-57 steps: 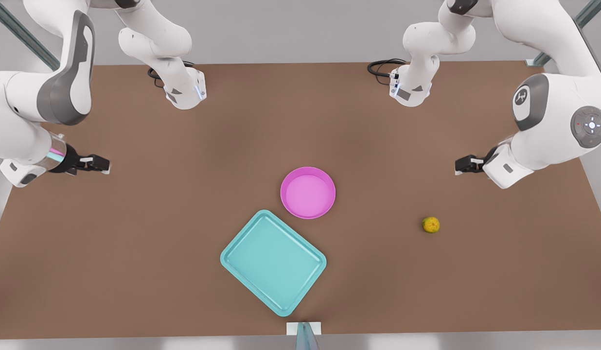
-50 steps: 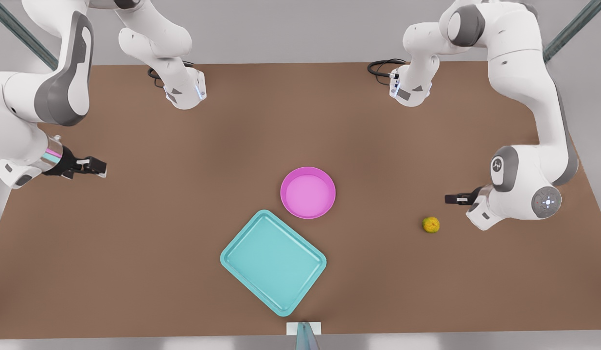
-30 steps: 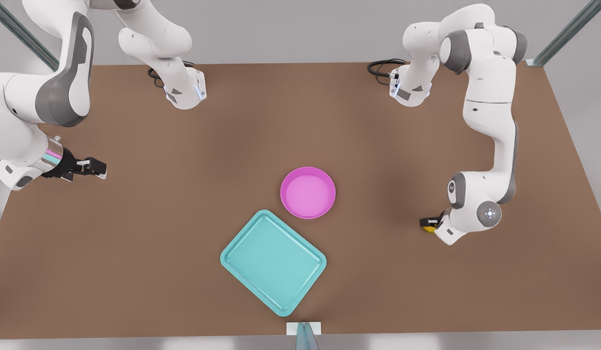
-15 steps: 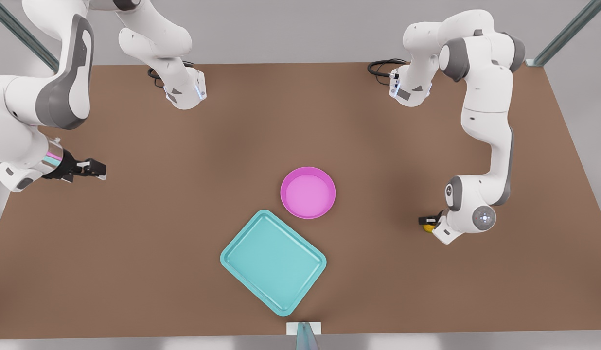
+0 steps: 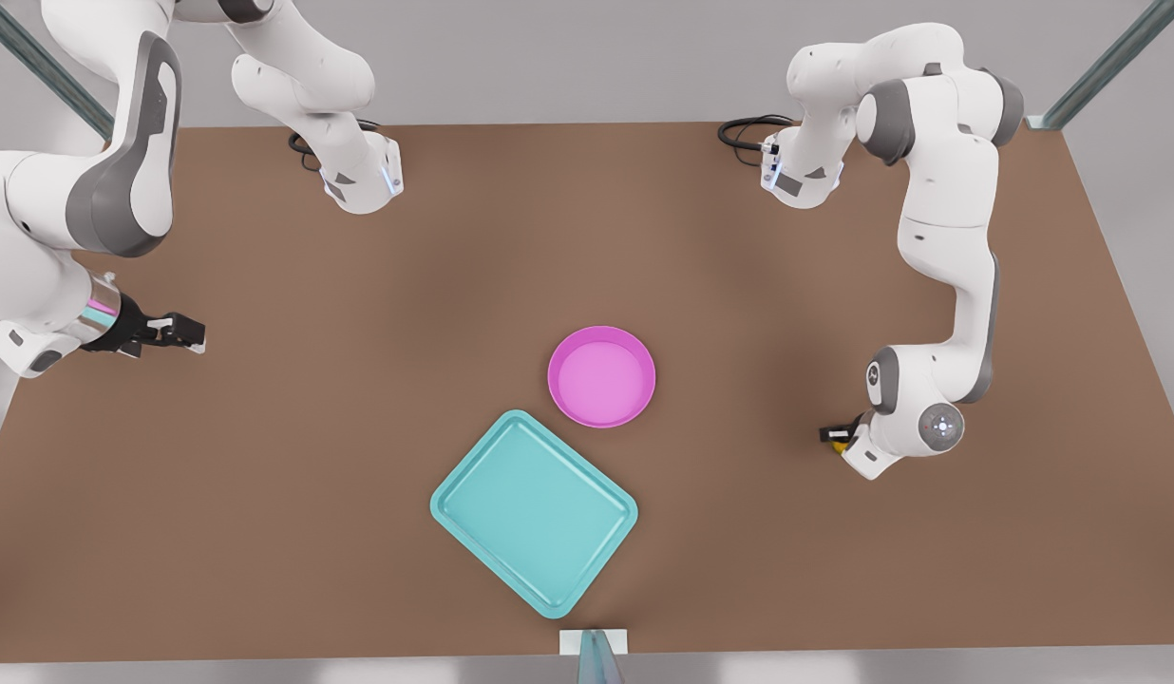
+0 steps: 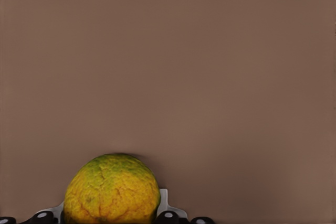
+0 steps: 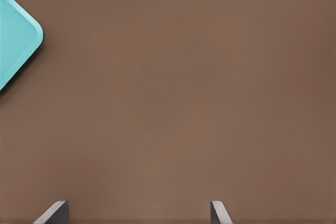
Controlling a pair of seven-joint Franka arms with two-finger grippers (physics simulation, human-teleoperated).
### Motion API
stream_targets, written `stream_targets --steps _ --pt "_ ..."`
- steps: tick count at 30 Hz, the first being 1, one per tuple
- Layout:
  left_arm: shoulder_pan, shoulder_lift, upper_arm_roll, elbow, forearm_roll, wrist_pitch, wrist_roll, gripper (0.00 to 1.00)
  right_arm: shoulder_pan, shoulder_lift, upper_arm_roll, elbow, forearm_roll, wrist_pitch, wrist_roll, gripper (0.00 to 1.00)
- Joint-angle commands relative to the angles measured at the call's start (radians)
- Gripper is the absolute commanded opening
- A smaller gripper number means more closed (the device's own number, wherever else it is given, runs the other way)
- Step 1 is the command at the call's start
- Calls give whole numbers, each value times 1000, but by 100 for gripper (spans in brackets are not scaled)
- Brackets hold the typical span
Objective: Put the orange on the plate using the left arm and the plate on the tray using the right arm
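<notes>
**Where things lie on the table**

The plate (image 5: 601, 376) sits mid-table (image 5: 359, 532), the tray (image 5: 534, 512) just before it toward the front view's left, apparently not quite touching. The orange (image 5: 840, 445) lies well off to the right, between the left gripper's (image 5: 834, 438) fingers. The right gripper (image 5: 180, 332) hangs at the far left.

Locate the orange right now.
The orange sits between the left gripper's fingers on the front view's right, well apart from the pink plate and teal tray.
</notes>
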Motion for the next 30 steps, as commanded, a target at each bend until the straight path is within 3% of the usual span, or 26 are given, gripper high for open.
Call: stream_targets --steps 1,5,7,14,21,23,25,26,28,30 --pt "-1 -4 0 0 -3 0 -6 66 0 -1 -1 0 0 0 -2 100" --pt "-14 -53 -8 0 -3 -22 -23 64 2 -1 -1 0 0 0 -4 100" --pt "-150 -113 -17 51 -5 -190 -162 64 2 -1 -1 0 0 0 -4 100" --pt "-667 -111 -32 174 -20 -260 -741 64 6 -2 1 2 0 0 -2 100" --pt "-736 -51 -28 180 -3 -285 -732 66 3 4 1 16 0 0 -2 100" --pt "-735 -38 -25 175 -2 -279 -730 100 3 4 1 14 0 0 -4 100" --pt "-727 -44 -21 163 0 -266 -722 100 3 4 1 14 0 0 -4 100" --pt "-722 -76 24 154 -2 -354 -721 100 12 5 1 16 0 0 -2 100" --pt "-722 -289 296 233 -20 -757 -511 100 26 91 16 80 22 -11 8 100" --pt "-721 -304 471 427 -25 -974 -339 100 128 199 67 116 23 -45 1 100"
